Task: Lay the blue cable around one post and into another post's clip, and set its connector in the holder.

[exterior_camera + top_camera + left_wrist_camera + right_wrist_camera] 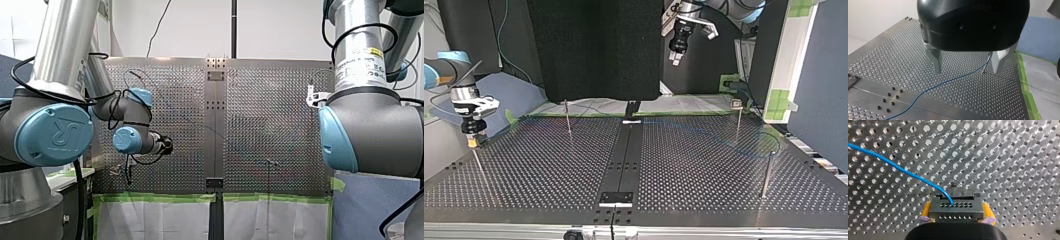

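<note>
Four thin posts (567, 117) stand on the perforated table (549, 170); at the top view's left, my right gripper (472, 141) hangs over the left near post (479, 167), yellow pads (926, 211) clamped on the dark connector (956, 208); the blue cable (704, 133) leaves it and crosses the table rightward; far, right of centre, my left gripper (966, 71) hovers, metal fingers (935, 62) apart; the cable loops beside the right near post (766, 172), whether around it cannot be told.

My left arm (52, 65) and my right arm (357, 50) are silver tubes with grey joints, pale blue caps and looping black cables. My left gripper (966, 71) is a black dome with metal fingers (935, 60); my right gripper (956, 206) has yellow pads (926, 211).
</note>
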You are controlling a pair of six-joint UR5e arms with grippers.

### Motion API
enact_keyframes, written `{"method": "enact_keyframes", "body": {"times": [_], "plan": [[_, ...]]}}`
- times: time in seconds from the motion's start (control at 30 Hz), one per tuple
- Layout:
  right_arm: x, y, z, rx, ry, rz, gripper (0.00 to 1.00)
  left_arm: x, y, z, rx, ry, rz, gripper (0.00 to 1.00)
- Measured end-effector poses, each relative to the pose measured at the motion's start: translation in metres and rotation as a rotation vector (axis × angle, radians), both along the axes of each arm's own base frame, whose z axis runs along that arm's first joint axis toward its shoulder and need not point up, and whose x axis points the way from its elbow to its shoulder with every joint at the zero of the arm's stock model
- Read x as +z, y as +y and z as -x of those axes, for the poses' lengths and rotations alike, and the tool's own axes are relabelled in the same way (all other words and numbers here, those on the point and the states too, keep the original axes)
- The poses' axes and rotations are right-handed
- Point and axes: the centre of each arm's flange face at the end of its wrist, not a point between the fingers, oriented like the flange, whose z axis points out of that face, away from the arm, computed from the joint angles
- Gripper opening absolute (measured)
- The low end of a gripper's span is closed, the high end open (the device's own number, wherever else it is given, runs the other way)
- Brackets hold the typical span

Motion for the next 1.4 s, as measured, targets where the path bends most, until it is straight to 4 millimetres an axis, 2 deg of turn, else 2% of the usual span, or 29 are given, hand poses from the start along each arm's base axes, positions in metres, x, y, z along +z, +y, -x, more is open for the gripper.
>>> {"method": "enact_keyframes", "body": {"times": [1.4], "plan": [[-0.0012,-0.0042,-0.0001,0.005,0.011,0.026,0.02,0.0006,-0.0005,-0.0009,0.0,-0.003,0.003,0.99]]}}
